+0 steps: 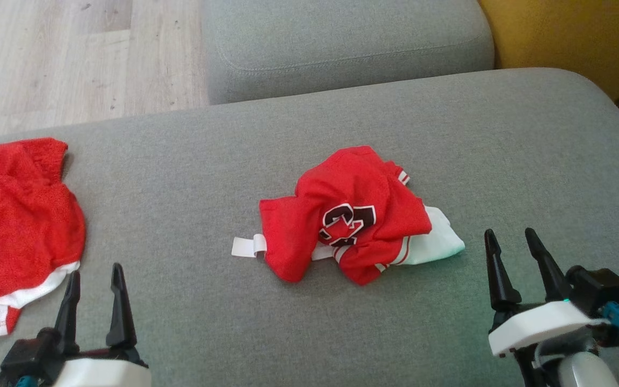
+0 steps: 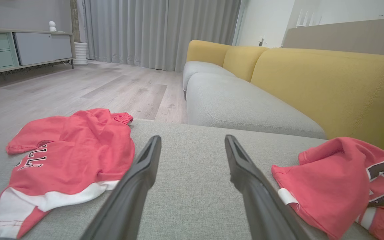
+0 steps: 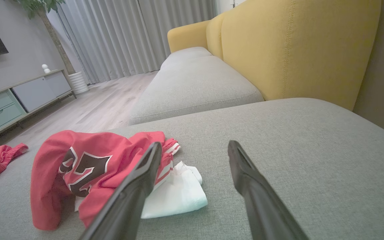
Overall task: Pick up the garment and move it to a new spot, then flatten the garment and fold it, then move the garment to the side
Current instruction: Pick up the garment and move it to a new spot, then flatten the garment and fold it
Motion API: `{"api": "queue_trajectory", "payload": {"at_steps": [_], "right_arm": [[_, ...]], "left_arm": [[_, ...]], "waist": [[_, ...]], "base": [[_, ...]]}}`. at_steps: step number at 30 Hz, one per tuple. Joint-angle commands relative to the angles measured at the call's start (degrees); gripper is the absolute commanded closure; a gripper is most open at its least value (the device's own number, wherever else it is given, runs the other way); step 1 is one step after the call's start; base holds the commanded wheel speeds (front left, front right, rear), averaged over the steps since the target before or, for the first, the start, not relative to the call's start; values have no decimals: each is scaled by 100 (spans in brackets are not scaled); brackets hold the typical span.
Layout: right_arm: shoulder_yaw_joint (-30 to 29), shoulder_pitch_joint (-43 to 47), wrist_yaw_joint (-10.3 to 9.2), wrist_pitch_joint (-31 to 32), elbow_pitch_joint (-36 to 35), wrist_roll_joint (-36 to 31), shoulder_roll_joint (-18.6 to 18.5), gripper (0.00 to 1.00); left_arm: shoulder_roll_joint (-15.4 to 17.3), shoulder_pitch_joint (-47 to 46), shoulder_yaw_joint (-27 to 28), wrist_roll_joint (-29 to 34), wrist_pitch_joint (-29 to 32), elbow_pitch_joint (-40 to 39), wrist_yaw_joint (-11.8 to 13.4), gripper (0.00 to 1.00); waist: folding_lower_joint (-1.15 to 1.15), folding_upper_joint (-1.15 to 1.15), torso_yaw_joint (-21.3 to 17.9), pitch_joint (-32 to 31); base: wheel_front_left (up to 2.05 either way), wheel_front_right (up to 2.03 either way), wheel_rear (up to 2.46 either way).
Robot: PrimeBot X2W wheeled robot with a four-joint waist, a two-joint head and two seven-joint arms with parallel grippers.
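Both wide, empty: left hand (image 1: 96, 270), right hand (image 1: 509, 232). Crumpled red garment (image 1: 350, 215) on grey cushion (image 1: 503, 150), ahead between the hands, touching neither. Second red shirt (image 1: 19, 215) just left of left hand.

My head camera looks steeply down on the grey cushion (image 1: 503, 134) from above its near edge. My wrist cameras sit low over that edge, facing the curtains (image 2: 158, 30); all three share the crumpled garment (image 1: 342, 215) mid-cushion.

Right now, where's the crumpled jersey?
In the head view the crumpled jersey lies midway across the cushion, ahead of the left gripper and the right gripper, nearer the right.
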Motion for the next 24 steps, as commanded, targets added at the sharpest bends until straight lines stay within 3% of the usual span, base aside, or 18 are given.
{"api": "queue_trajectory", "payload": {"at_steps": [1,6,12,24], "right_arm": [[148,-94,44,8,-179,17,-40,0],[178,-258,44,115,-145,-19,-40,0],[145,-765,44,797,201,-208,-40,0],[248,-2099,44,1471,2550,-518,-40,0]], "left_arm": [[158,-213,223,26,-40,-210,39,0],[173,-256,180,25,9,-265,38,0],[191,-375,131,41,60,-325,32,0],[228,-878,-5,120,137,-406,-42,0]], "waist": [[0,0,3,7],[0,0,9,61],[0,0,55,222],[0,0,363,775]], "base": [[0,0,0],[0,0,0],[0,0,0],[0,0,0]]}}
